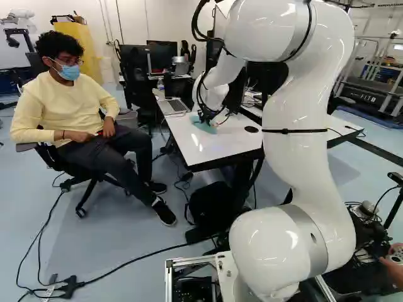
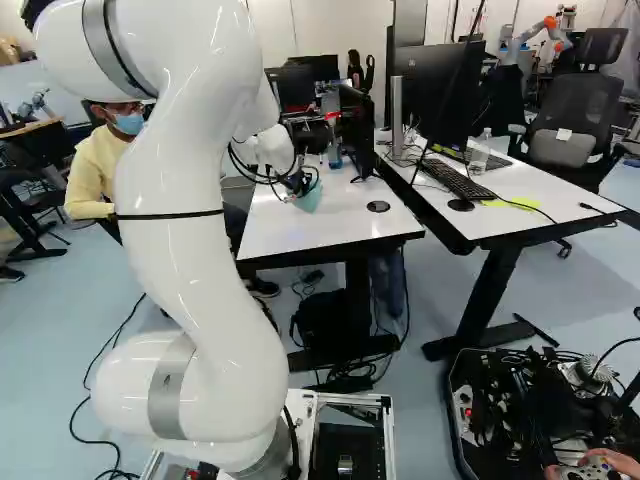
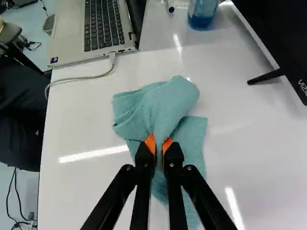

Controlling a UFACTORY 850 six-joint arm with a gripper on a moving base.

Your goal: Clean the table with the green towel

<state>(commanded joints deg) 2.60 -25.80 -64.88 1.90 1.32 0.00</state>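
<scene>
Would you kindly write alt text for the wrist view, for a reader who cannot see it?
A black gripper with orange pads pinches a fold of a rumpled green towel on a glossy white table. Beyond the towel are an open laptop with a cable plugged in, a bottle of blue liquid and part of a black screen.

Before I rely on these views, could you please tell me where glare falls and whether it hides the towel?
Wrist view: bright streaks on the table to either side of the towel, whose folds stay readable; left base view: small bright patches on the table, highlights on the arm; right base view: highlights on the arm too.
</scene>
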